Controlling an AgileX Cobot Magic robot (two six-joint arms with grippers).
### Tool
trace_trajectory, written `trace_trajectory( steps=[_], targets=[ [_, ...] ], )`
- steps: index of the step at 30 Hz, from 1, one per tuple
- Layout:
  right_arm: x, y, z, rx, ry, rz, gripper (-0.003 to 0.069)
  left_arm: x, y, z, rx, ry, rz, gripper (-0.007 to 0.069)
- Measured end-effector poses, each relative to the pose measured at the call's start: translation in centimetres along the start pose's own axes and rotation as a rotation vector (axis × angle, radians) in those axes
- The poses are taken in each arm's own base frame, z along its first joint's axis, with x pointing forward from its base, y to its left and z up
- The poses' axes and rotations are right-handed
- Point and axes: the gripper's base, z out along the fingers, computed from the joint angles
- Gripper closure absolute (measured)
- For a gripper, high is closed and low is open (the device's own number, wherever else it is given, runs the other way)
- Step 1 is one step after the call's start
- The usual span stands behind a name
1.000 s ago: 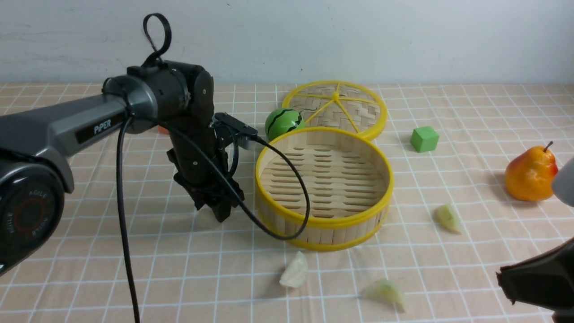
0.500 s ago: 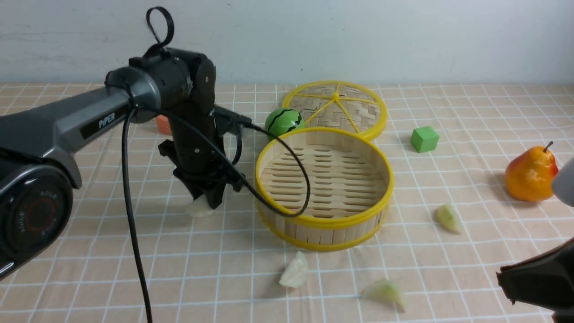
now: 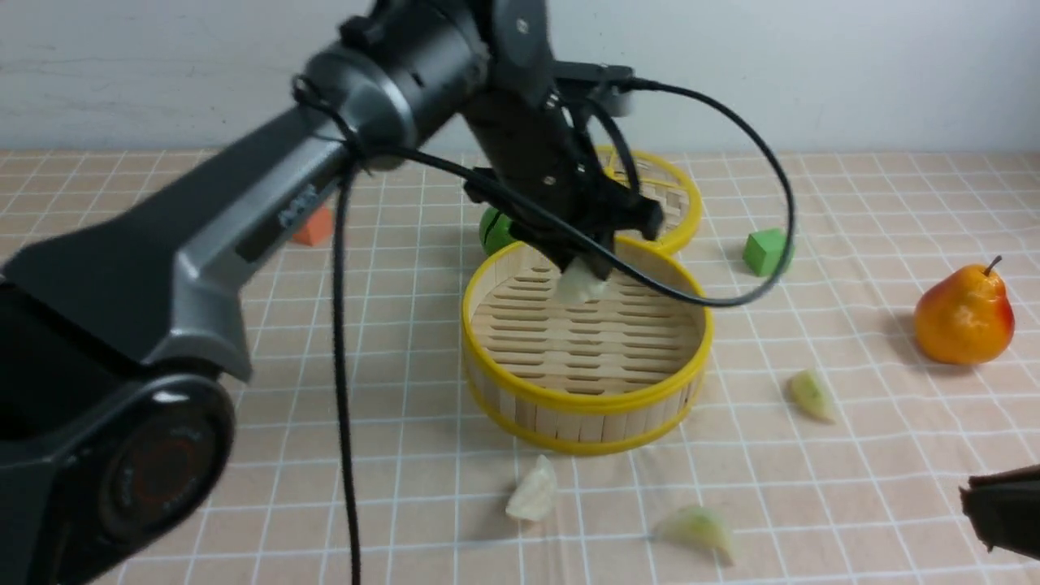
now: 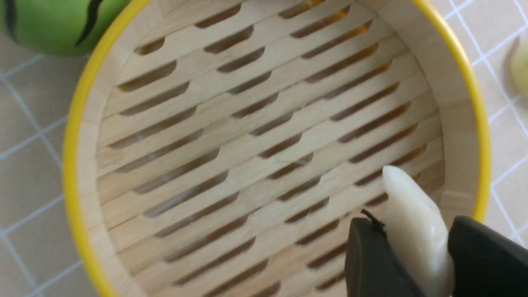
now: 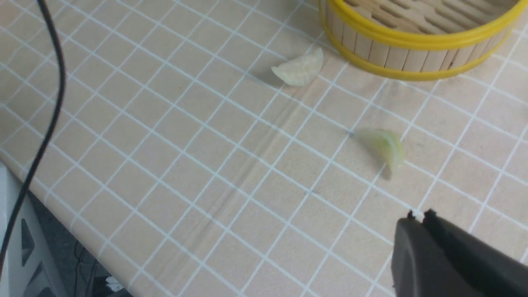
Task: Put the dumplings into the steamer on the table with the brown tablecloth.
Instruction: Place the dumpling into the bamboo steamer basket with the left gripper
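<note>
The left tool [image 3: 587, 270] is clamped on a cream dumpling [image 4: 412, 222], which hangs over the slat floor of the steamer [image 3: 587, 398], near the middle rather than close to its wall. Released here, it should land inside the yellow rim and not out on the brown tablecloth [image 3: 390, 455]. The black cable [image 3: 735, 299] loops low across the basket and might snag its rim. The right tool [image 5: 418, 215] hovers with its fingers together, empty. A second cream dumpling [image 3: 534, 490], a near green dumpling [image 3: 699, 532] and a right green dumpling [image 3: 811, 395] lie outside on the cloth.
</note>
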Motion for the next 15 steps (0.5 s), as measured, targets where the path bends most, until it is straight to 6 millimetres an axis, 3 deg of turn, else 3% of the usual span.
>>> trace_trajectory(
  steps=[3, 4, 7, 11, 15],
  targets=[
    [0.2, 0.2, -0.6, 0.003, -0.020, -0.002, 0.0632, 0.1, -0.6, 2.5, -0.037, -0.031, -0.042, 0.0398],
    [0.4, 0.3, -0.9, 0.005, -0.024, -0.006, 0.0631, 0.1, -0.4, 4.2, -0.052, -0.052, -0.086, 0.0398],
    [0.6, 0.4, -1.2, 0.008, -0.023, -0.013, 0.0629, 0.5, 0.2, 6.8, -0.071, -0.053, -0.153, 0.0398],
    [0.8, 0.3, -1.4, 0.020, 0.000, -0.026, 0.0627, 0.8, 0.9, 8.4, -0.092, -0.052, -0.170, 0.0398],
    [0.9, 0.1, -1.4, 0.041, 0.013, -0.039, 0.0626, 0.7, 1.1, 8.5, -0.107, -0.068, -0.154, 0.0364]
  ],
)
